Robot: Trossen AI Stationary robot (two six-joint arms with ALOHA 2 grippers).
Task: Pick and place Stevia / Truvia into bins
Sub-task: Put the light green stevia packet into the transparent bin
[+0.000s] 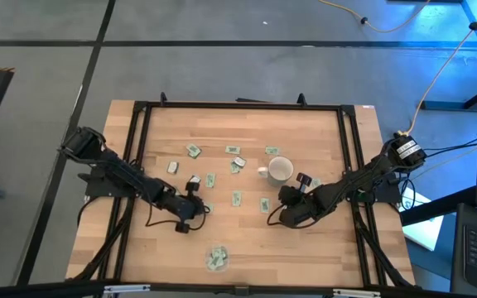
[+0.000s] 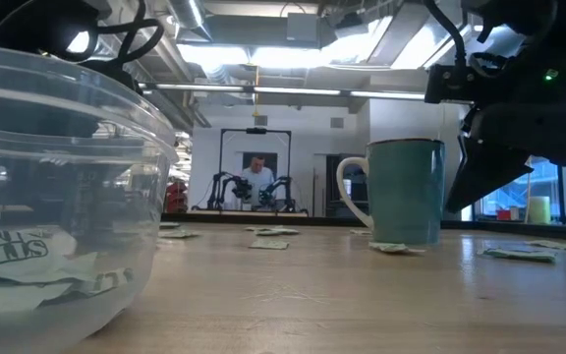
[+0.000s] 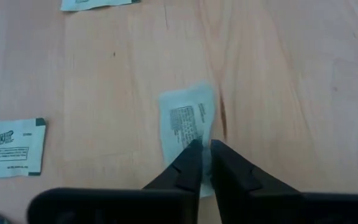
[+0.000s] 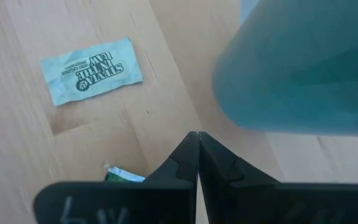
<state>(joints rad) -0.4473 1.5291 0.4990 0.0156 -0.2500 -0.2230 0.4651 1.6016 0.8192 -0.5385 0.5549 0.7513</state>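
Wooden counter [image 1: 321, 248], black-framed. Stevia sachets [image 1: 232, 160]: green-and-white, scattered flat across the middle of the counter. Clear dish [image 1: 216, 258]: near the front edge, several sachets inside. Teal mug [image 1: 280, 170]: upright, right of centre. Left gripper [image 1: 194, 209]: low over the counter left of centre, fingers pinched on one sachet [image 3: 188, 121] seen in the left wrist view. Right gripper [image 1: 281, 217]: just in front of the mug, fingers pressed together, holding nothing visible; one sachet [image 4: 92, 69] lay flat nearby.

Bright overhead lights, blurred near dish [image 2: 57, 197]
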